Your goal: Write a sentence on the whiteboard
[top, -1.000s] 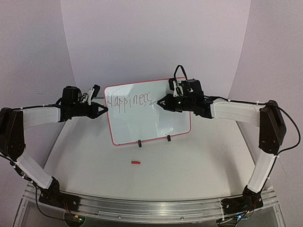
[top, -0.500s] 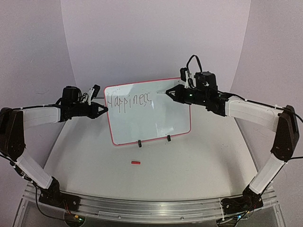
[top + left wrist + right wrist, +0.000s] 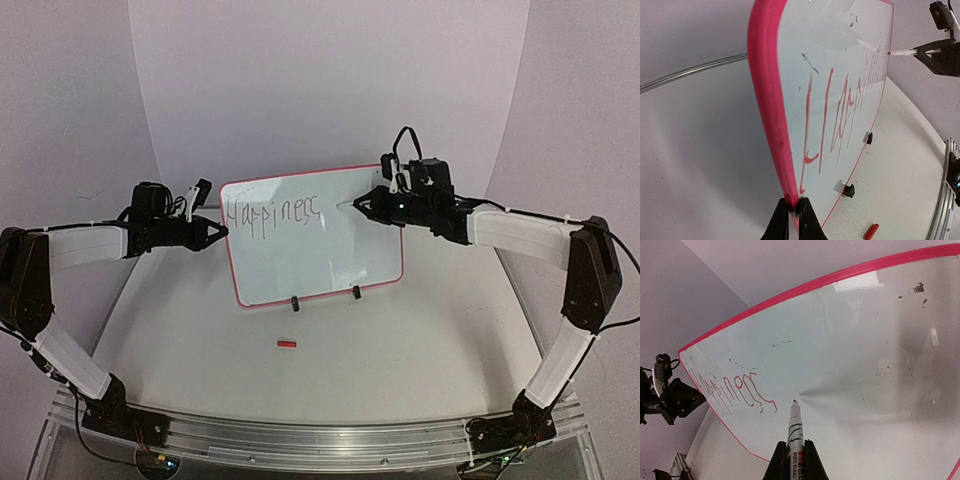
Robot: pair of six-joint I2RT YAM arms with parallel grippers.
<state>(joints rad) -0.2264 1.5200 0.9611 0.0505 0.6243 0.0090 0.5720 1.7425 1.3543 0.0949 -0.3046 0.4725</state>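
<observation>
The whiteboard stands upright on its two black feet at mid table, red frame around it. The sentence reads "Happiness" along the top, in thin red strokes. My left gripper is shut on the board's left edge, the red frame pinched between its jaws. My right gripper is shut on a white marker. The marker's tip points at blank board just right of the last letter. Whether the tip touches the surface I cannot tell.
A small red marker cap lies on the table in front of the board, also low in the left wrist view as the cap. Purple walls close in behind and at both sides. The metal rail runs along the near edge.
My right gripper has carried the marker from the end of "Happiness" to the right and slightly up. The left gripper and the board have not moved.
</observation>
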